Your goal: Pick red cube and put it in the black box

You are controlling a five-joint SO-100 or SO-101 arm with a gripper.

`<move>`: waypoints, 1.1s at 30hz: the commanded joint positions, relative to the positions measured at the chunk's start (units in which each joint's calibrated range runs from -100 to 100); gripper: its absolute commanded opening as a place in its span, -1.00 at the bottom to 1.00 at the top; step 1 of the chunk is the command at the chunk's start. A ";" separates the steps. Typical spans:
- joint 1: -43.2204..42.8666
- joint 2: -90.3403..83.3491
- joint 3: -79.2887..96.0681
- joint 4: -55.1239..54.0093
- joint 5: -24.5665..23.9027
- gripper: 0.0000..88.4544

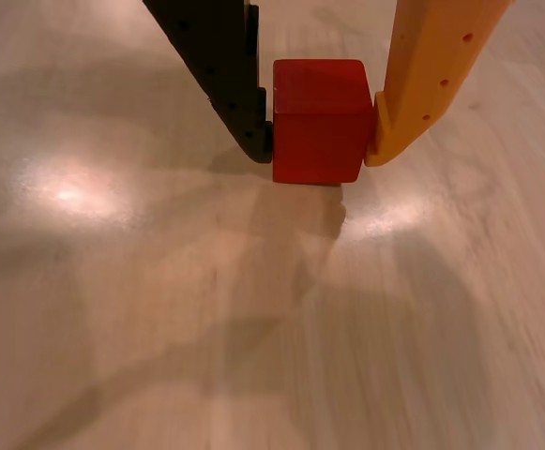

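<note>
In the wrist view a red cube (319, 122) rests on the pale wooden table (206, 309), near the top centre. My gripper (317, 145) straddles it: the black finger (230, 75) presses on the cube's left face and the orange finger (422, 84) presses on its right face. The jaws are shut on the cube. The cube's lower edge appears to touch the table. The black box is out of view.
Bare wood-grain tabletop spreads below and to both sides of the cube, with bright light spots (66, 192) and soft shadows of the fingers across it.
</note>
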 commanded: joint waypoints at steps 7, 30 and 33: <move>-1.08 -15.69 -6.63 8.99 0.33 -0.97; -4.30 -61.97 41.15 25.37 37.78 -0.97; -4.30 -64.98 46.67 25.45 41.31 -0.97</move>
